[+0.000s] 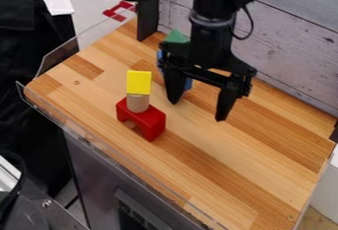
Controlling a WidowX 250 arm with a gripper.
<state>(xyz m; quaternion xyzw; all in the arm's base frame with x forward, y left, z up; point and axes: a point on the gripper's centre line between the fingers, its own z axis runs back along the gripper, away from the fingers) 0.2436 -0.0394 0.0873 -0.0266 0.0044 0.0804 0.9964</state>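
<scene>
The black gripper (196,109) hangs over the wooden table (244,174) right of the middle, its two fingers spread wide with nothing between them. To its left stands a small stack: a red arch-shaped block (147,121) at the bottom, a plain wood cylinder (138,102) upright on it, and a yellow block (139,82) on top. Behind the gripper's left finger are a green block (176,37) and, just below it in view, a blue block (188,83), both partly hidden by the gripper.
A grey plank wall (297,41) borders the table's back, with a dark post (147,7) at the back left. Clear plastic edging (59,58) lines the left and front sides. A black cable loops at the top.
</scene>
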